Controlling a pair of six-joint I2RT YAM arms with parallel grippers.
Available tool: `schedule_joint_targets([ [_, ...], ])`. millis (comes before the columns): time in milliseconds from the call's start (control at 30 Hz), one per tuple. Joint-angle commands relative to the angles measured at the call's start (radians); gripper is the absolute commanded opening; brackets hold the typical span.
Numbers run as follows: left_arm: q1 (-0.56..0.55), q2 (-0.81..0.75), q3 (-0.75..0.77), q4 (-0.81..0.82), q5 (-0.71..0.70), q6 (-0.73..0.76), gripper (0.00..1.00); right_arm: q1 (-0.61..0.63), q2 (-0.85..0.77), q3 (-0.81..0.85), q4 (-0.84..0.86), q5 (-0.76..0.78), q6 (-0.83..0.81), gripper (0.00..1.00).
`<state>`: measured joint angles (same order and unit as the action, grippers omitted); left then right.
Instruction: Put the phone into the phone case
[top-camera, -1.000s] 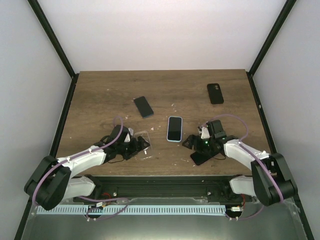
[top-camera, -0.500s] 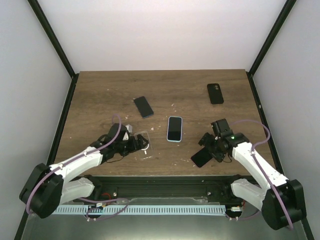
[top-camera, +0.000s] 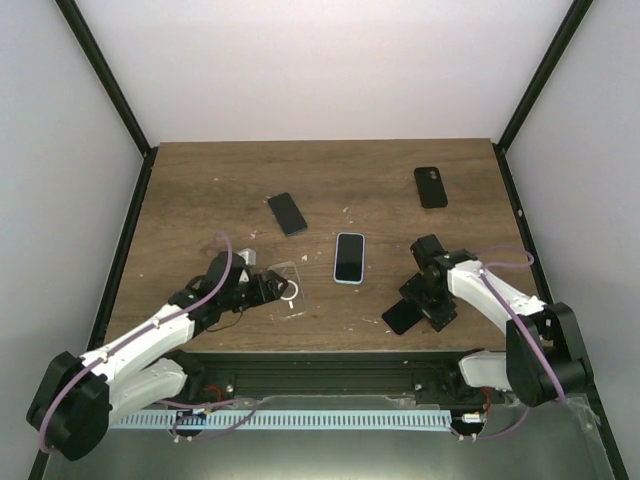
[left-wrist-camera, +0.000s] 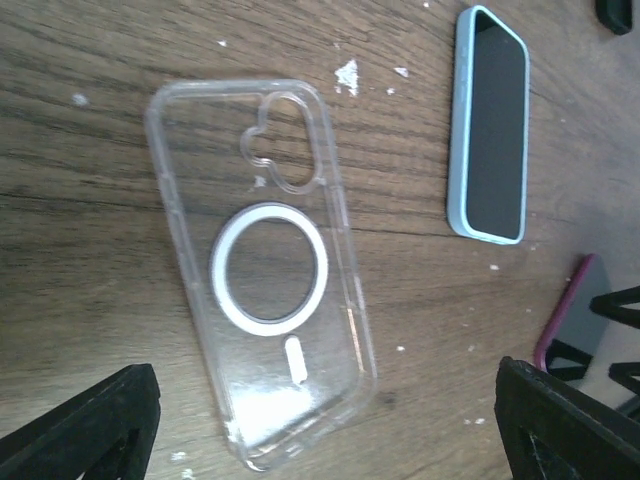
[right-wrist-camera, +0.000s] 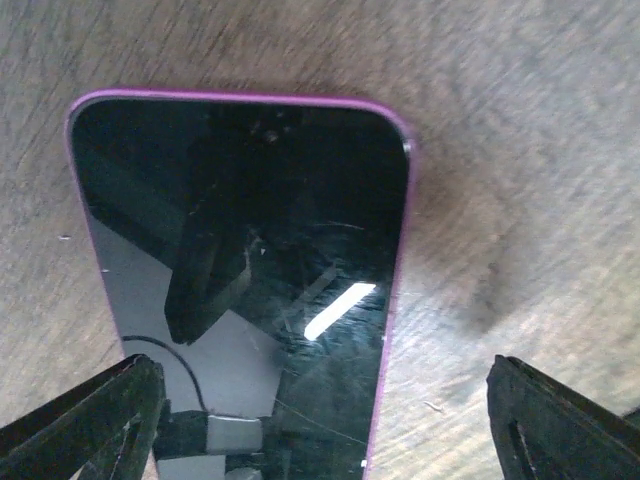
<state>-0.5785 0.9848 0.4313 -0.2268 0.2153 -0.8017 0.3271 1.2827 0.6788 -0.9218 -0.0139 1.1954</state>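
Observation:
A clear phone case (top-camera: 290, 293) with a white ring lies flat on the wooden table (top-camera: 200, 200). My left gripper (top-camera: 270, 290) hovers at its near end, open, with nothing held. In the left wrist view the case (left-wrist-camera: 265, 290) fills the middle, and the left gripper (left-wrist-camera: 330, 430) has its fingers wide apart on either side. A phone with a purple edge (top-camera: 400, 319) lies screen up at the front right. My right gripper (top-camera: 424, 305) hangs over it, open. In the right wrist view the phone (right-wrist-camera: 250, 270) sits between the spread fingers of the right gripper (right-wrist-camera: 325, 425).
A phone in a light blue case (top-camera: 349, 257) lies mid-table, also seen in the left wrist view (left-wrist-camera: 490, 125). One black phone (top-camera: 287, 213) lies further back on the left, another (top-camera: 431, 187) at the back right. Black frame rails line both table sides.
My right arm has swung round and now points down over the purple-edged phone. My left gripper has drawn back a little, uncovering more of the clear case.

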Motion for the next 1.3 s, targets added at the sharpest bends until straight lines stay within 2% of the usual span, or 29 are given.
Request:
schedule_joint_targets([
  [0,0.004,-0.002,-0.013,-0.004,-0.118,0.023,0.90,0.008,-0.016,-0.034,0.112,-0.047,0.051,0.89],
  [67,0.005,0.005,-0.016,0.003,-0.198,0.007,0.87,0.008,-0.022,-0.041,0.121,-0.053,0.068,0.89],
  [167,0.014,0.021,-0.020,0.049,-0.238,0.023,0.84,0.008,-0.023,-0.045,0.127,-0.037,0.085,0.89],
  [367,0.038,0.125,0.005,0.127,-0.241,0.057,0.83,0.007,0.013,-0.039,0.184,-0.046,0.065,0.89],
  [667,0.049,0.296,0.051,0.206,-0.162,0.077,0.82,0.008,0.071,-0.040,0.181,-0.028,0.073,0.88],
  [900,0.042,0.325,0.056,0.240,-0.073,0.062,0.79,0.008,0.144,0.005,0.069,0.043,0.102,0.88],
  [1033,0.029,0.329,0.037,0.271,-0.038,0.030,0.79,0.008,0.165,-0.002,0.085,0.041,0.106,0.88],
  [1167,0.012,0.339,0.013,0.315,-0.010,0.009,0.78,0.009,0.183,0.006,0.098,0.035,0.099,0.84],
  [1267,0.005,0.359,0.012,0.331,0.007,0.008,0.77,0.009,0.177,0.008,0.117,0.039,0.081,0.77],
])
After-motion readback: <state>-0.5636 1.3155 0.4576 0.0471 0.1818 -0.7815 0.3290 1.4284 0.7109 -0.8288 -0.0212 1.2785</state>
